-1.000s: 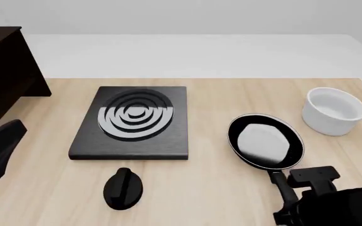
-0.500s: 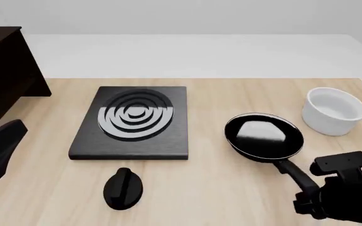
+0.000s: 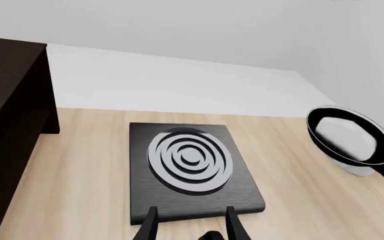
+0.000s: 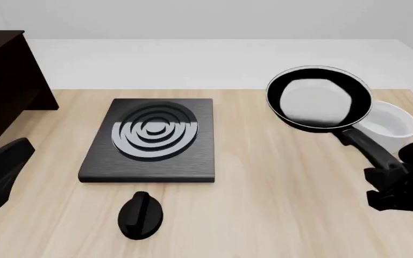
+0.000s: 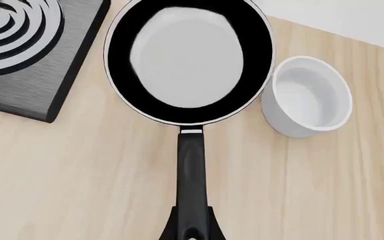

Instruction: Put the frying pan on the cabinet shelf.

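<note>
The frying pan (image 4: pixel 318 99), black with a pale grey inside, hangs in the air at the right, tilted, partly in front of the white bowl. My right gripper (image 4: pixel 387 173) is shut on the end of its long handle (image 4: pixel 364 145). The right wrist view shows the pan (image 5: pixel 188 60) above the table with its handle (image 5: pixel 192 170) running into the gripper (image 5: pixel 192 234). The dark cabinet (image 4: pixel 6 80) stands at the far left, also in the left wrist view (image 3: pixel 5 125). My left gripper (image 3: pixel 192 230) is open and empty, near the stove plate's front edge and low at the left in the front view (image 4: pixel 2 166).
A square black stove plate (image 4: pixel 152 137) with grey rings lies at the table's middle left. A black knob (image 4: pixel 140 215) lies in front of it. A white bowl (image 4: pixel 393 121) stands at the right, beneath and behind the pan. The table's far edge meets a white floor.
My right gripper has lifted the pan off the table by its handle. The pan has risen and moved away, in front of the bowl. The left arm has not moved.
</note>
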